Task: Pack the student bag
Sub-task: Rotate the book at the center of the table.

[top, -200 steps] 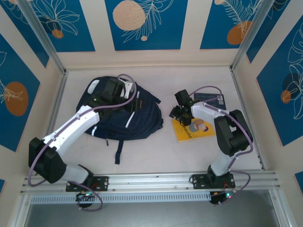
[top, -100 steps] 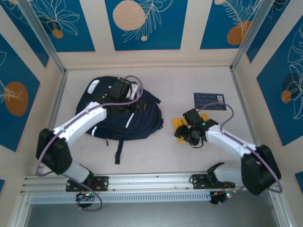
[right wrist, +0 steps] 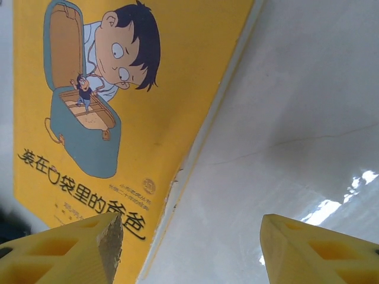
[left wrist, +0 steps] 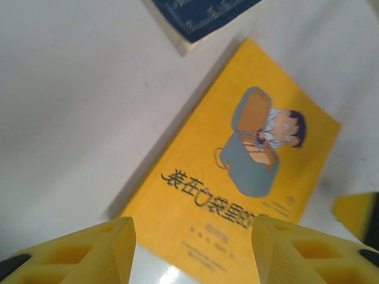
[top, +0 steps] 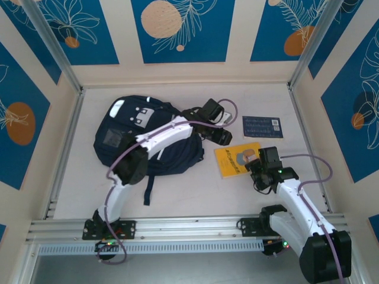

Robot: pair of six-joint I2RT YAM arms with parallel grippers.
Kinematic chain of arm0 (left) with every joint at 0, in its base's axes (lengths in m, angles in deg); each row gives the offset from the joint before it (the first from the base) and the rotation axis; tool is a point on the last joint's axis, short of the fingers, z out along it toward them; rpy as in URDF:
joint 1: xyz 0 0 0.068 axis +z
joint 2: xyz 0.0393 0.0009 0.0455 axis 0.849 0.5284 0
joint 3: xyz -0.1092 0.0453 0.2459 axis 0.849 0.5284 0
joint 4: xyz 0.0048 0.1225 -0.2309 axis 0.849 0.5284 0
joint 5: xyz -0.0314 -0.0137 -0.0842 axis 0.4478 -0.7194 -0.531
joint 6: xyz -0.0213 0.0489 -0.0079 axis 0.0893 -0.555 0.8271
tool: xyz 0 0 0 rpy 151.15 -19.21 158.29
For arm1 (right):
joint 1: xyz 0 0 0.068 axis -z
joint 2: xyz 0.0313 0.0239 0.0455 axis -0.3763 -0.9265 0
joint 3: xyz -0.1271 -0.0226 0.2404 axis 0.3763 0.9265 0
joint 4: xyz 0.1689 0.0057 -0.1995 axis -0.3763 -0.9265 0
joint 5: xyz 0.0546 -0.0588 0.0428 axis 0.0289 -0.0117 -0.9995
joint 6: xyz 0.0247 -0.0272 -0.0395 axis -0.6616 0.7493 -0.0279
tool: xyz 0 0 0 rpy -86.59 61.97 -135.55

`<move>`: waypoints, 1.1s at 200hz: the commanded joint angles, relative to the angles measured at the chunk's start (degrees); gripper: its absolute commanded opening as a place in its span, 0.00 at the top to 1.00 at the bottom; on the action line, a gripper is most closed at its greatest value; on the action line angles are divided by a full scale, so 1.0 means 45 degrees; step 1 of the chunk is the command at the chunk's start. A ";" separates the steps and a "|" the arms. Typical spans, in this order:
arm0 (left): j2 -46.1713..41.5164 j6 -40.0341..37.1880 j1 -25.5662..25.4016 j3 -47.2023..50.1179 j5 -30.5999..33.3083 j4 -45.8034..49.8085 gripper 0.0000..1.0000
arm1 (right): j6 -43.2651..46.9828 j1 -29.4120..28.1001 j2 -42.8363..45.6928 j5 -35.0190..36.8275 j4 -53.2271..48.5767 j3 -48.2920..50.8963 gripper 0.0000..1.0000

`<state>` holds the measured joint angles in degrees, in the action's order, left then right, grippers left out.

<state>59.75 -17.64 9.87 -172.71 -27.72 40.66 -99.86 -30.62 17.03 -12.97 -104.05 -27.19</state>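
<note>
So the student bag (top: 127, 127) is a big, floppy navy fabric backpack lying flat on the white table (top: 195, 189). It has thin white stripes, a pale grey patch up front and dark straps trailing off its near side. It sits behind the left gripper (left wrist: 190, 228), whose arm reaches across it, and it's well apart from the right gripper (right wrist: 190, 220). Both sets of fingers are chunky yellow plastic wedges with hollow cells, spread fairly wide with nothing held. Just ahead of the left fingers there's a glossy yellow book (left wrist: 237, 177) with a cartoon boy and a teal suitcase on the cover, lying flat. Past that is the corner of a thin navy booklet (left wrist: 195, 15) with pale page edges. The right fingers straddle the yellow book's edge, with the cover by the left finger and smooth, shiny bare table by the right one.
</note>
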 commanded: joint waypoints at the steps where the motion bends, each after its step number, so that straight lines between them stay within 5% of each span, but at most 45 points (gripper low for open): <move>1: 0.1491 -0.0368 0.0165 -0.1330 -0.0917 0.0166 0.46 | -0.0660 0.0129 0.0165 -0.0239 0.0706 -0.0006 0.37; 74: 0.3107 0.0051 0.0039 -0.1636 -0.0843 -0.0348 0.45 | -0.0095 0.0709 -0.0264 -0.0660 0.1040 0.0346 0.37; 183: 0.0044 0.0664 -0.1062 0.3613 -0.6308 -0.1787 0.53 | 0.2135 0.2511 -0.1985 -0.1030 0.1385 -0.0181 0.30; 220: -0.0535 0.0859 -0.0995 0.4543 -0.4789 -0.2008 0.52 | 0.3184 0.2722 -0.3661 -0.1521 0.1649 -0.0684 0.30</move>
<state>60.74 -15.41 4.98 -153.94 -50.12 33.23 -90.26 -18.77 4.29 -17.25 -97.62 -27.51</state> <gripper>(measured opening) 0.471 0.701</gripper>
